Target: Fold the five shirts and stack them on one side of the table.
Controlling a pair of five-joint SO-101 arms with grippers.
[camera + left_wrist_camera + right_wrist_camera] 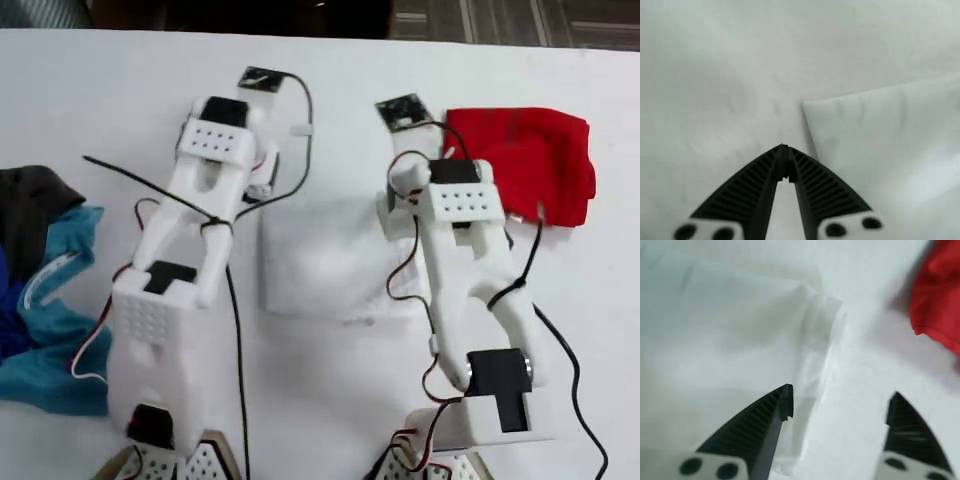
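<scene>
A folded white shirt (330, 260) lies flat at the table's middle, between the two arms. My left gripper (784, 152) is shut with nothing in it, low over the bare table just beside a corner of the white shirt (880, 135). My right gripper (840, 400) is open and straddles the opposite edge of the white shirt (730, 340), one finger (775, 410) over the cloth and the other over the table. A folded red shirt (525, 160) rests at the far right, close behind the right arm (460, 195); its edge (940, 300) lies near the right gripper.
A loose pile of black (35, 205), teal (55, 330) and blue shirts lies at the left edge, beside the left arm (215, 140). Cables trail over both arms. White table (330, 400) runs bare in front of the white shirt and along the far side.
</scene>
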